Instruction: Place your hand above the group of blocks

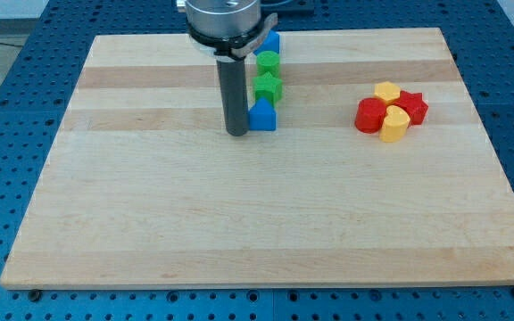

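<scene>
My tip (236, 132) rests on the board just left of a blue block (262, 116), close to or touching it. Above that block, toward the view's top, stand a green star-like block (268, 87), a smaller green block (267, 62) and another blue block (271, 42), partly hidden by the arm's head. They form a column. At the view's right sits a tight group: a yellow block (386, 91), a red star-like block (411, 106), a red block (370, 115) and a yellow block (394, 125).
The blocks lie on a light wooden board (150, 205) on a blue perforated table (7, 107). The arm's round head (226, 18) hangs over the board's top edge.
</scene>
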Controlling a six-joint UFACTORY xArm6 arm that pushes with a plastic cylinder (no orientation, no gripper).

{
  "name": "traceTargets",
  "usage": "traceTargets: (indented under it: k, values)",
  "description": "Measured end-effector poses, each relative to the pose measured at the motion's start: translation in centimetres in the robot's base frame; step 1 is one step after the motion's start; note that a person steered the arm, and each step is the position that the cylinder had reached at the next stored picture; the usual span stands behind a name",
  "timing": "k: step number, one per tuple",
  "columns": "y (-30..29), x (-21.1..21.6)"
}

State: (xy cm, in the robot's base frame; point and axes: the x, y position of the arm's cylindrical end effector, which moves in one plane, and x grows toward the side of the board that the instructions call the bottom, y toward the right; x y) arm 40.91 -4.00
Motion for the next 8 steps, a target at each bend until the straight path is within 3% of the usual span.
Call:
traceTargets:
  k: [2,3,4,5,8]
  values:
    - [1.2,0.4]
    - [2.5,4.0]
    - [7.3,5.2]
    - [10.4,3.7]
    - [10.7,-9.0]
